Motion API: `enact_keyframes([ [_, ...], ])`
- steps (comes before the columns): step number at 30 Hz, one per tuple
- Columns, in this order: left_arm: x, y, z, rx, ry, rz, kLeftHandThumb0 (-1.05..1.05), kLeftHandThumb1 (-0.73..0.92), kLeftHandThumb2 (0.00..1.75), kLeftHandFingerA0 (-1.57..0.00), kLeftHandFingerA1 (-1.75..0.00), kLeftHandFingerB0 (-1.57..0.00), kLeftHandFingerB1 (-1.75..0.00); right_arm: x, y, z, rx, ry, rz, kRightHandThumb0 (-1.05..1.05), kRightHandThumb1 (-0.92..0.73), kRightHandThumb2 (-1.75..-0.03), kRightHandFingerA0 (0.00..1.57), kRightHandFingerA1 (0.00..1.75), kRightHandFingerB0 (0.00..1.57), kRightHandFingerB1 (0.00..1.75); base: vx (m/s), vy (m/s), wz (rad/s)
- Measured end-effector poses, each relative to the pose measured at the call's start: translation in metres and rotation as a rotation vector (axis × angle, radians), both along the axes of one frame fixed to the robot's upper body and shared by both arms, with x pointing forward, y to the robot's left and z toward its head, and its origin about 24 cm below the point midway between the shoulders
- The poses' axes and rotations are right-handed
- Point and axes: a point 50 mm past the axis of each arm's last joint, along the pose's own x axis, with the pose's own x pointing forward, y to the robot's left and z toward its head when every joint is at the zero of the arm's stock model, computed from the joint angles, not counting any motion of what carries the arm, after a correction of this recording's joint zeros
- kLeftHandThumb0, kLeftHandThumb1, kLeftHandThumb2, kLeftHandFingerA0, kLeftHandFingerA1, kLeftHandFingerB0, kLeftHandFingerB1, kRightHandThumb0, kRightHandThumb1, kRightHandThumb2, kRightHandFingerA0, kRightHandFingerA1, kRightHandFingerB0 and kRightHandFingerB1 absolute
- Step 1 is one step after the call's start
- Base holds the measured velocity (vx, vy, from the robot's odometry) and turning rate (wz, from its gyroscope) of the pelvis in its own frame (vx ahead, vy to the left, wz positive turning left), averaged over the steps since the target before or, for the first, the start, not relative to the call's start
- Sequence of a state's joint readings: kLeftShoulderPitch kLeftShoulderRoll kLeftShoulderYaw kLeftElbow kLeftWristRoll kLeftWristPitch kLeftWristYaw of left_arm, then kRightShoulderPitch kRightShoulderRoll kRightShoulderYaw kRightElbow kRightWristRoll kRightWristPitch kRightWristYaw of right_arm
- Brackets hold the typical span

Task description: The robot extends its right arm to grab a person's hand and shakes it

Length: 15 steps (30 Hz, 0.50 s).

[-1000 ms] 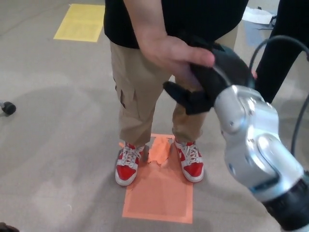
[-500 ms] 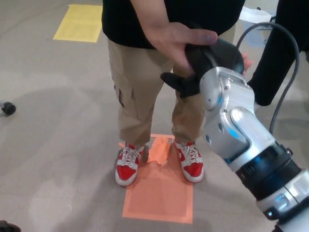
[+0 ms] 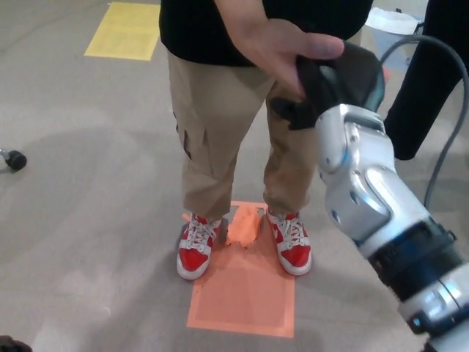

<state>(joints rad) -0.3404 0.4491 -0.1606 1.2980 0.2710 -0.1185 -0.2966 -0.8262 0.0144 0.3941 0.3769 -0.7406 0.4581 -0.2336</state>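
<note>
Person's bare hand [image 3: 275,44] is seen at the far centre-right, clasped over the robot's black right hand [image 3: 341,84], whose thick fingers are wrapped about it in a grip. By this, the shaking step is judged to be in hand. A gentle up-and-down pumping is called for next, with the clasp kept firm. The robot's left hand is barely visible at the bottom-left corner.

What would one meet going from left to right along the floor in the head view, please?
Black caster wheel → yellow floor marking → left-side red sneaker → right-side red sneaker → robot's right forearm.
</note>
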Motion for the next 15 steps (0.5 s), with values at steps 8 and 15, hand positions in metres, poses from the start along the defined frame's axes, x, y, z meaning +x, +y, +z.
enact_keyframes([
  [8,0.001,-0.001,0.0,0.002,0.004,-0.009,-0.92,0.92,0.84,-0.09,-0.35,-0.16,-0.37,-0.032,0.01,0.044,0.115,-0.203,0.111,-0.27,-0.56,-0.58,0.89,1.34,0.6,0.45,0.0,0.0,0.0],
  [15,0.001,-0.002,-0.001,0.002,0.007,-0.016,-0.86,0.84,1.22,0.0,-0.42,-0.14,-0.48,-0.06,0.007,0.073,0.187,-0.315,0.179,-0.22,-0.56,-0.56,0.9,0.61,0.62,0.47,0.0,0.0,0.0],
])
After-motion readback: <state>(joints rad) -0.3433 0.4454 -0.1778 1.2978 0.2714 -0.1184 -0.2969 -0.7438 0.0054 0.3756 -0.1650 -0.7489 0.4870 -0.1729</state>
